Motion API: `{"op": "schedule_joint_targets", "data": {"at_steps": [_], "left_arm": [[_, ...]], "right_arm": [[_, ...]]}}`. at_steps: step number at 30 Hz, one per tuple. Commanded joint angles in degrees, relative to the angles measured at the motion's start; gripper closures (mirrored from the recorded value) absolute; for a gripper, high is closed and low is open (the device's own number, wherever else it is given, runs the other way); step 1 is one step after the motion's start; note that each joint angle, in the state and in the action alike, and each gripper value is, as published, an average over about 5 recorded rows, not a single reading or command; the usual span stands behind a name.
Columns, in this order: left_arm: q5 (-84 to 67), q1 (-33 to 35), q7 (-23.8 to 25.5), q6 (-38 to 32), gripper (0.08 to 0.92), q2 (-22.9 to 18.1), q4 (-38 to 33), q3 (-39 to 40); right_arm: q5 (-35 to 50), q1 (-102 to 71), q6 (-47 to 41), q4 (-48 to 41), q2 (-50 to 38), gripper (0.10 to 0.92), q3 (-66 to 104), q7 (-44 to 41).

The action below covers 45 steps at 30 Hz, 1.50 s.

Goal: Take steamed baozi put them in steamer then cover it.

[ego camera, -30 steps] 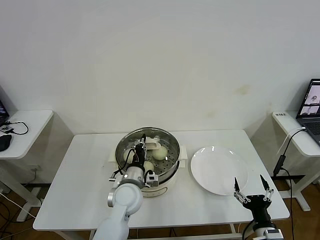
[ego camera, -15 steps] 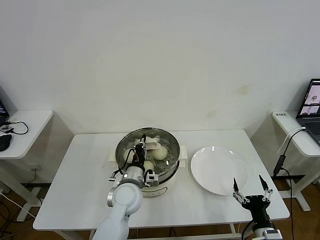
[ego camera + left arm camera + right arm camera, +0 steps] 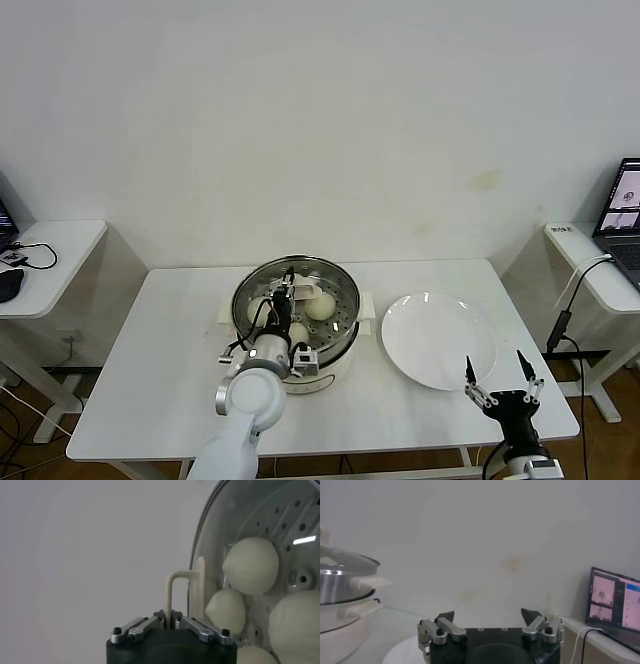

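Glass over steel: the cover (image 3: 296,296) sits on the steamer (image 3: 330,355) at the middle of the worktop (image 3: 150,380), its metal rim meeting the pot's rim all round as far as the head view shows. Through the glass the steamed baozi (image 3: 251,565) lie on the perforated tray; the left wrist view shows four pale buns, the head view only some of them clearly.

The left gripper (image 3: 289,292) is directly above the lid, at the cream handle (image 3: 176,592). A second ago its fingers were shut tight on that handle; now they have begun to part. In the left wrist view the handle's loop rises from between the finger links, so the jaws are slightly apart around it rather than clamping it, and the grip looks to be letting go. The lid itself has not shifted between the earlier views and this one.

That easing suggests the covering step is done and only the release and withdrawal remain. The withdrawal should be straight back and level, so a finger does not catch the loop and drag the lid askew.

The right gripper (image 3: 502,388) waits with its jaws wide open and empty at the worktop's near edge, just beside the bare white plate (image 3: 438,340).
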Motion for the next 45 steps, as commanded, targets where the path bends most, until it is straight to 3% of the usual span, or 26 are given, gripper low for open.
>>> {"op": "schedule_joint_targets", "data": {"at_steps": [1,13,19,22,26,29,33,41,45], "left_arm": [[0.0,1.2,0.0,-0.2,0.658,0.3,-1.8,0.0],[-5.6,11.1,-1.8,-2.0,0.312,4.3,-14.5,0.0],[-17.1,20.7,-7.7,-4.3,0.187,6.4,-23.5,-4.0],[-37.9,25.5,-17.0,-8.2,0.179,7.7,-25.5,-7.6],[-69.8,31.1,-28.8,-19.2,0.177,10.2,-24.0,-12.9],[-83.6,35.6,-29.8,-23.4,0.177,11.1,-23.5,-17.5],[-93.4,40.5,-30.2,-23.2,0.177,11.4,-23.7,-19.2],[-95.8,46.3,-31.9,-23.9,0.177,10.2,-23.7,-19.9],[-97.2,48.4,-30.6,-25.0,0.177,10.3,-22.4,-21.2]], "right_arm": [[-0.1,0.0,0.0,0.0,0.0,0.203,0.0,0.0],[0.1,-0.3,0.1,-0.2,-0.5,0.203,0.4,0.0],[0.9,-0.6,0.1,-0.8,-1.8,0.203,0.5,0.0],[1.5,-0.6,0.2,-1.5,-2.6,0.203,0.7,0.0],[1.5,-0.4,0.3,-2.8,-3.0,0.203,0.1,0.0],[0.8,-0.4,0.3,-4.0,-2.7,0.203,-0.9,0.0],[0.4,-1.4,0.4,-4.8,-2.7,0.203,-2.1,-0.1],[3.0,-6.8,-1.0,-3.4,-5.4,0.202,-3.8,-2.2],[3.0,-8.6,-1.7,-3.6,-6.0,0.203,-3.8,-2.9]]}}
